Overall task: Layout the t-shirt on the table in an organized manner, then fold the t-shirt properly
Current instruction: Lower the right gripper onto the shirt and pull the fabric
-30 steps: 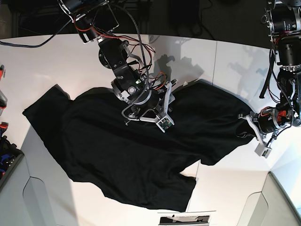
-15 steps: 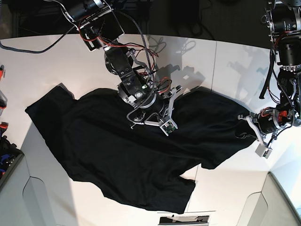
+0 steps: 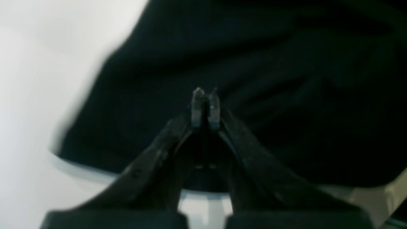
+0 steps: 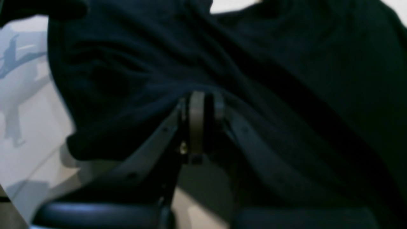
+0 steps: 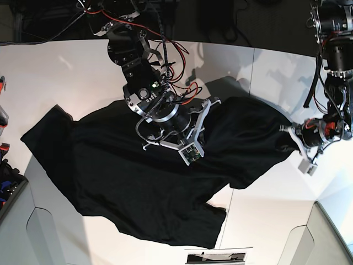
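T-shirt (image 5: 154, 179) cloth lay unevenly across the table (image 5: 270, 221); we had both the left gripper (image 3: 206, 109) and right gripper (image 4: 206, 105) clamped on it. Pulling them unevenly could have bunched or twisted it.

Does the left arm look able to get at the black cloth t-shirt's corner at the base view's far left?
Probably not: the right arm stands over the shirt, seemingly blocking the way across.

T-shirt (image 5: 138, 193): matt black cloth, softly creased toward one o'clock in the right wrist view. Table (image 5: 265, 221): smooth white surface, faintly glossy at six o'clock in the left wrist view.
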Controlling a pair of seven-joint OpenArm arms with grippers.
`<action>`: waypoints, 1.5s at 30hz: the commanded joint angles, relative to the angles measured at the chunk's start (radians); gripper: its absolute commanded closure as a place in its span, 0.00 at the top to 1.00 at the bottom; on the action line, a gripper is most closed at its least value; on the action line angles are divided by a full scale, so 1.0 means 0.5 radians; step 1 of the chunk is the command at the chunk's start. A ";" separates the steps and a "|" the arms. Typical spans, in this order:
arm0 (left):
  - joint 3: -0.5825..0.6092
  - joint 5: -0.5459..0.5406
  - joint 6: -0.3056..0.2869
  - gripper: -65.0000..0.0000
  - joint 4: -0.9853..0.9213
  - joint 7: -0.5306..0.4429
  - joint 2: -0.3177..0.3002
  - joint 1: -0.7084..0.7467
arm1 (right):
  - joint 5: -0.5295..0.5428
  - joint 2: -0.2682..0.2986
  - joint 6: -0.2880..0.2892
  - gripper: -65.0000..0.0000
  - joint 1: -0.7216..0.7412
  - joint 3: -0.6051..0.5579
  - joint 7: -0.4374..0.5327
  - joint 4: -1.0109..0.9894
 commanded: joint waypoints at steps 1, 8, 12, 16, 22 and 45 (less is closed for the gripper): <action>-0.012 -0.034 -0.010 0.02 0.027 -0.043 -0.034 -0.009 | 0.037 -0.028 0.018 0.00 0.034 -0.003 0.052 0.063; -0.012 0.154 -0.010 0.02 0.026 -0.259 -0.014 0.201 | 0.177 -0.027 0.155 0.00 0.028 -0.004 -0.026 0.067; -0.012 0.188 -0.010 0.02 0.024 -0.271 0.008 0.211 | 0.087 -0.025 0.180 0.00 0.029 -0.002 0.062 0.008; -0.012 0.188 -0.010 0.02 0.024 -0.273 0.014 0.210 | -0.011 -0.026 0.197 0.11 0.060 0.002 0.239 -0.121; -0.012 0.190 -0.010 0.02 0.024 -0.273 0.013 0.210 | -0.030 -0.026 0.195 0.38 0.287 0.089 0.285 -0.529; -0.012 0.323 -0.010 0.02 0.015 -0.455 0.014 0.209 | 0.135 -0.025 0.069 0.57 0.440 0.316 -0.310 -0.148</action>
